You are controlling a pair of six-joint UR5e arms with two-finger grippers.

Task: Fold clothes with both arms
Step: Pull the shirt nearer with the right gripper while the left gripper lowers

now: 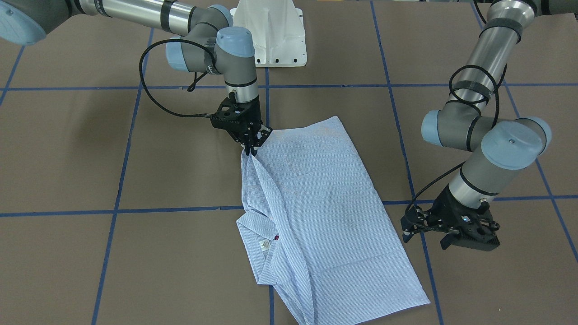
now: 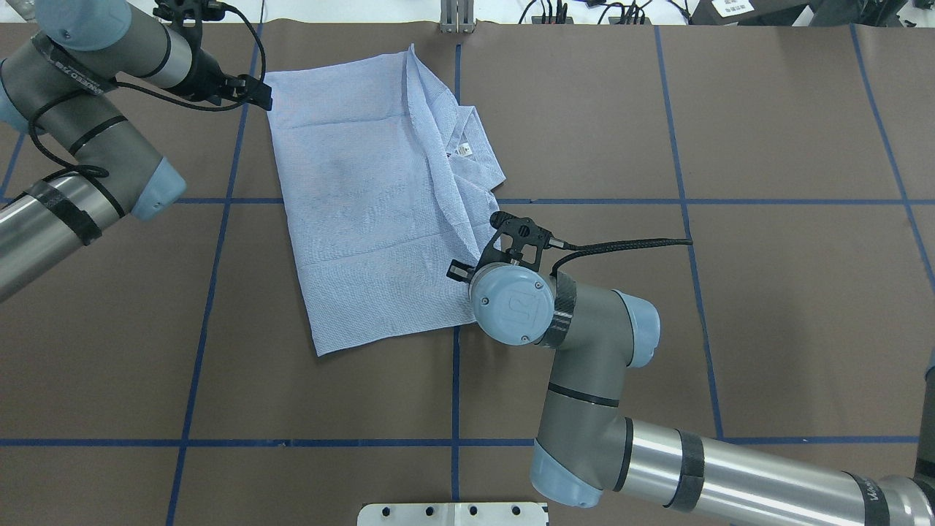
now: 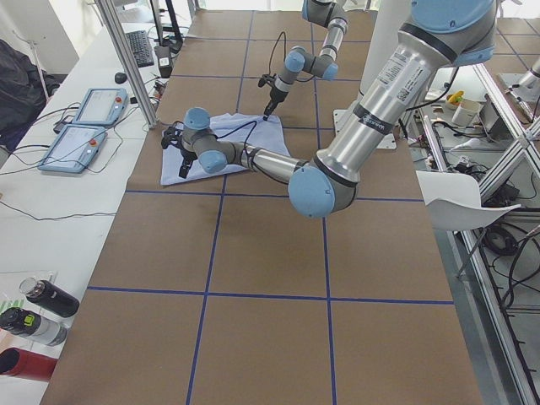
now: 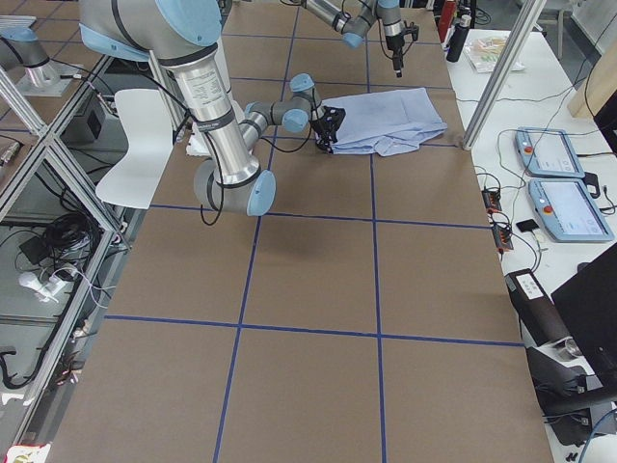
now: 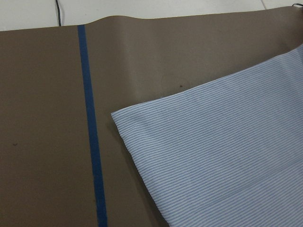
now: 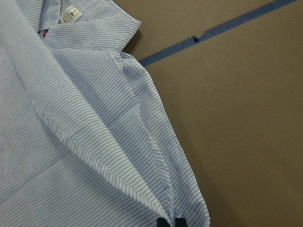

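Observation:
The light blue striped shirt [image 1: 316, 203] lies folded lengthwise on the brown table, collar and white neck label [image 1: 265, 244] showing on one side. My right gripper [image 1: 250, 151] is closing on a bunched fold at the shirt's edge near the robot. The right wrist view shows its fingertips [image 6: 164, 222] at the cloth [image 6: 71, 142]. My left gripper [image 1: 424, 241] hovers open beside the far corner of the shirt [image 2: 365, 204], holding nothing. The left wrist view shows that corner [image 5: 227, 156] lying flat, with no fingers in sight.
Blue tape lines [image 2: 453, 438] grid the brown table top. The white pedestal base [image 1: 275, 36] stands at the robot's side. Two teach pendants [image 3: 84, 126] and bottles [image 3: 38, 312] sit on a side bench beyond the table's far edge.

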